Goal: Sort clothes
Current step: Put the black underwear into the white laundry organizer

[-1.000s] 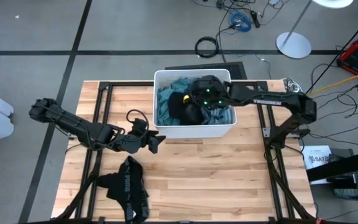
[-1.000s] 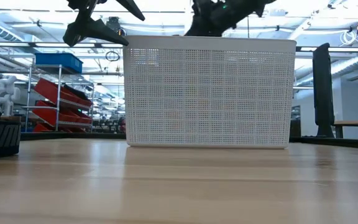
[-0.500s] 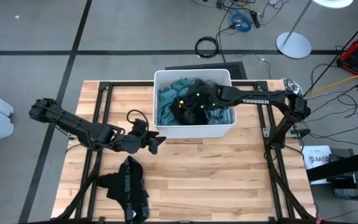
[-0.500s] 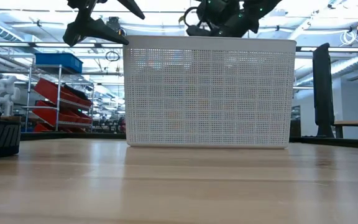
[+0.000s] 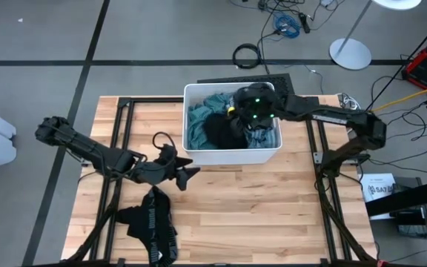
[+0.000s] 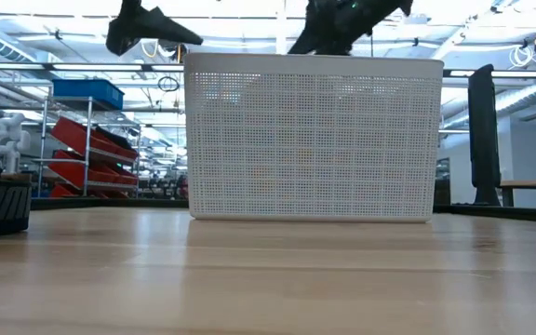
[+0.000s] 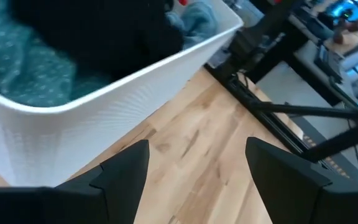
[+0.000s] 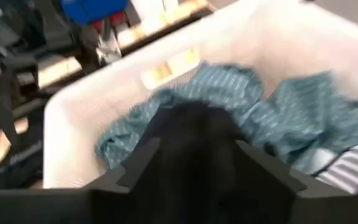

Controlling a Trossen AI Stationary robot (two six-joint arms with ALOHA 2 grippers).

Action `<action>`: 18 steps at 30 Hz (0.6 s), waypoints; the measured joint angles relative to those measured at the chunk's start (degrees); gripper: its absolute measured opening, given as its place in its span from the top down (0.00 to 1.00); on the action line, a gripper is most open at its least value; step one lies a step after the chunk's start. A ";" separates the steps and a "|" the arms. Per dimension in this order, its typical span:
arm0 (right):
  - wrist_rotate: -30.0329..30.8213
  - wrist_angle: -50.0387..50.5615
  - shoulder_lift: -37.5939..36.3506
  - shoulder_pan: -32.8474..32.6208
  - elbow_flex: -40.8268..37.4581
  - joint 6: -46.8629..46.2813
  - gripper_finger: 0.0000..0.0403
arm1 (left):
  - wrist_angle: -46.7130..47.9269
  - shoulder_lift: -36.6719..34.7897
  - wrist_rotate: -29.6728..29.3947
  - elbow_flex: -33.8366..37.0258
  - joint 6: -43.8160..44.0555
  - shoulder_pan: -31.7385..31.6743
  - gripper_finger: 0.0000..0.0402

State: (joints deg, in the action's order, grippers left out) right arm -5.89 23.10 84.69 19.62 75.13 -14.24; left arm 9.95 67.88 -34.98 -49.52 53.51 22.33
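Observation:
A white bin [image 5: 232,157] at the table's far middle holds the clothes: a teal-green garment [image 5: 197,126], a black garment [image 5: 217,130] on top, and a white-grey striped one [image 8: 347,168]. My right gripper [image 8: 197,168] hangs open over the bin, its fingers on either side of the black garment [image 8: 191,130] below them. It shows above the bin's rim in the low view [image 6: 305,42]. My left gripper [image 5: 186,175] is open and holds nothing, above the table in front of the bin's near wall [image 7: 104,118]. A black garment with white lettering [image 5: 153,226] lies flat near the table's front left.
The bin's near wall [image 6: 310,140] stands between my left gripper and the clothes. Bare wood lies in front of the bin and to the right [image 5: 273,215]. Black frame rails [image 5: 321,159] run along the table's sides.
My right gripper went toward the bin's left side and lower, then came back toward the right and up over the bin. The black garment lies spread wider in the bin's middle. My left gripper has rolled a little and stayed where it was.

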 joint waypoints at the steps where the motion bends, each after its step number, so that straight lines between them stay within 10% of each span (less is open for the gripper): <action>1: -0.02 0.03 -1.02 0.20 0.00 -0.05 0.52 | -0.44 0.00 0.02 0.00 -0.96 0.27 0.31; 10: -1.83 0.01 -10.39 0.07 0.00 -6.48 0.41 | -1.79 0.00 0.38 0.00 -3.30 1.86 0.31; 18: -17.95 0.31 -15.02 -5.64 0.00 -14.11 0.42 | -1.67 0.00 11.46 0.00 -3.28 3.40 0.31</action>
State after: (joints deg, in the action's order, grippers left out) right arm -23.84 23.41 69.68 13.97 75.13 -28.35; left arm 8.28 67.88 -23.52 -49.52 50.23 25.72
